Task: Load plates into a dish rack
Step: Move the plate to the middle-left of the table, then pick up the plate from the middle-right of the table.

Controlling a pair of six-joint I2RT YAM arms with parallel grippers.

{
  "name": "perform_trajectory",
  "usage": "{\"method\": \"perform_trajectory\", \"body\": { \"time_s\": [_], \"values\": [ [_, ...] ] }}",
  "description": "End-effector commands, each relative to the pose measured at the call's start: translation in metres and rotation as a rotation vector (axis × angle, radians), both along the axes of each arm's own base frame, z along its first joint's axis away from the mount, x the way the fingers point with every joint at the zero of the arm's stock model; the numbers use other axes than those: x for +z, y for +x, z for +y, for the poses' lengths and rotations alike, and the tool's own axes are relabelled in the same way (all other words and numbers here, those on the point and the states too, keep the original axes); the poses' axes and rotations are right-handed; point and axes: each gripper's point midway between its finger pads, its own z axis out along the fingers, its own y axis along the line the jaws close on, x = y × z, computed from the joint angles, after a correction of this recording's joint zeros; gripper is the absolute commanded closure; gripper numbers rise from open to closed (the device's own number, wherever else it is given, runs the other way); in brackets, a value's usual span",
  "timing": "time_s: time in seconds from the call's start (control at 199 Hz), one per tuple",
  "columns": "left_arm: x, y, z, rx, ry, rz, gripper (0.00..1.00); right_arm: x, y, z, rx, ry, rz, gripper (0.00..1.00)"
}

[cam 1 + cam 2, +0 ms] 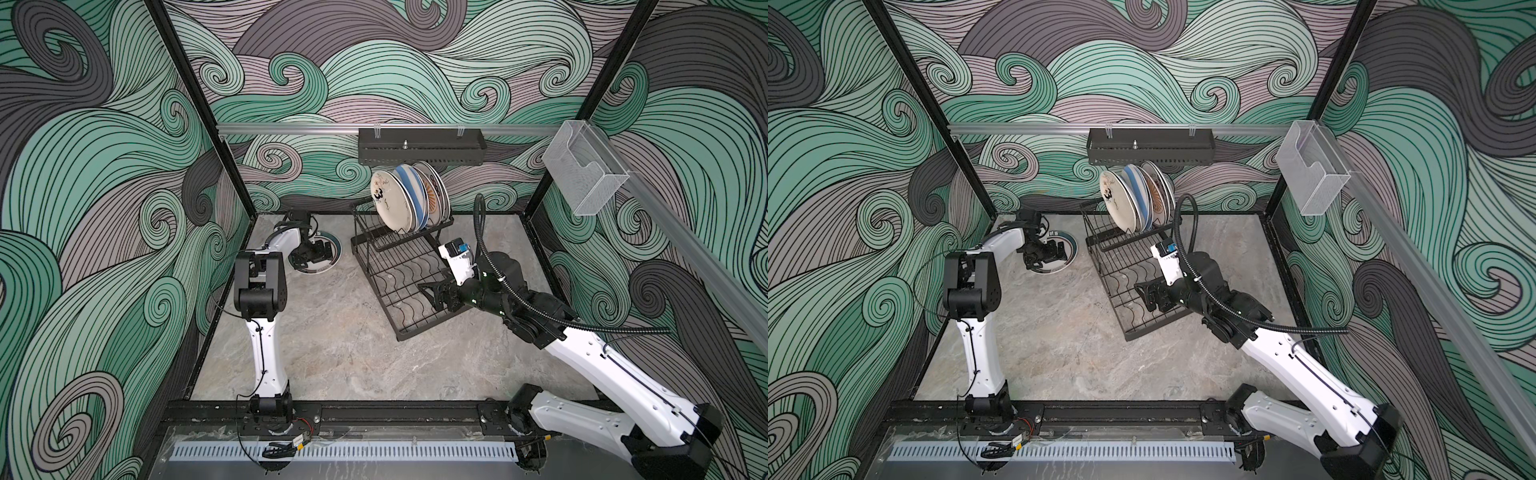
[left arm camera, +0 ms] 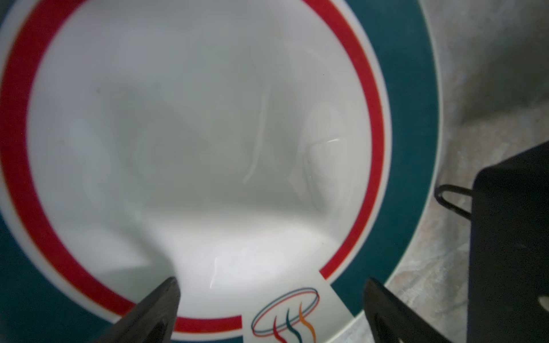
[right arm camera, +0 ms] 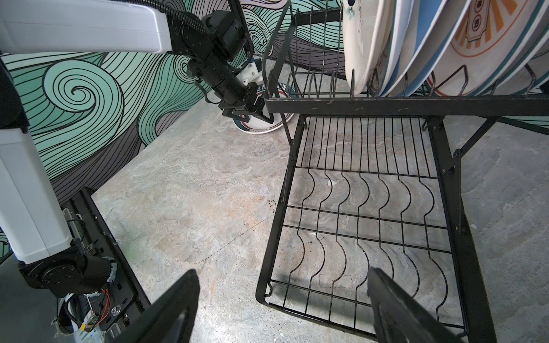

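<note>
A teal-rimmed white plate [image 1: 332, 254] [image 1: 1069, 253] with a red inner ring [image 2: 208, 133] lies flat on the table at the back left. My left gripper [image 1: 320, 250] [image 2: 271, 285] hangs open low over it. One finger is over the white well and the other is past the rim's outer edge, beside the plate's logo. The black wire dish rack [image 1: 399, 282] [image 1: 1125, 286] [image 3: 356, 104] stands mid-table, with several plates [image 1: 395, 203] [image 3: 365, 44] upright in its raised tier. My right gripper [image 1: 430, 296] [image 3: 282, 273] is open and empty above the front corner of the lower grid.
A black perforated shelf [image 1: 419, 145] hangs on the back rail just above the racked plates. A clear plastic box [image 1: 586, 174] is fixed to the right rail. My left arm's elbow [image 1: 257, 286] rises at the table's left side. Walls enclose three sides.
</note>
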Motion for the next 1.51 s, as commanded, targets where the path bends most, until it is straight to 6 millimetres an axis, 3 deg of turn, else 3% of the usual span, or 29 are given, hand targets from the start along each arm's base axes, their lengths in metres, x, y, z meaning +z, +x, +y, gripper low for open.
{"method": "perform_trajectory", "body": {
  "time_s": [0.0,0.292,0.472,0.608,0.689,0.875,1.055,1.166,1.282,1.407,1.503],
  "values": [
    [-0.014,-0.045,-0.007,0.042,-0.07,0.117,0.01,0.0,0.0,0.007,0.022,0.024,0.005,0.12],
    [-0.019,-0.134,-0.01,0.092,-0.095,0.211,0.01,-0.002,0.001,0.025,0.089,0.007,0.041,0.12],
    [-0.02,-0.194,-0.01,0.154,-0.101,0.219,0.01,-0.014,-0.007,0.052,0.18,-0.06,0.075,0.14],
    [-0.024,-0.225,-0.016,0.221,-0.15,0.212,0.01,-0.032,-0.023,0.081,0.281,-0.093,0.12,0.15],
    [-0.012,-0.229,-0.015,0.237,-0.155,0.178,0.02,-0.052,-0.039,0.097,0.34,-0.139,0.169,0.18],
    [0.064,-0.215,0.013,0.257,-0.02,-0.014,0.01,-0.089,-0.071,0.131,0.446,-0.206,0.246,0.21],
    [0.125,-0.204,0.034,0.266,0.045,-0.204,0.02,-0.099,-0.063,0.172,0.479,-0.194,0.264,0.21],
    [0.155,-0.207,0.056,0.304,0.06,-0.28,0.01,-0.109,-0.051,0.203,0.492,-0.168,0.287,0.21],
    [0.17,-0.211,0.076,0.318,0.056,-0.308,0.01,-0.124,-0.039,0.234,0.493,-0.147,0.329,0.2],
    [0.169,-0.209,0.083,0.32,0.039,-0.302,0.01,-0.144,-0.02,0.262,0.465,-0.135,0.367,0.19],
    [0.168,-0.206,0.084,0.321,0.018,-0.317,0.01,-0.163,-0.004,0.272,0.428,-0.137,0.416,0.18]
  ]
}}
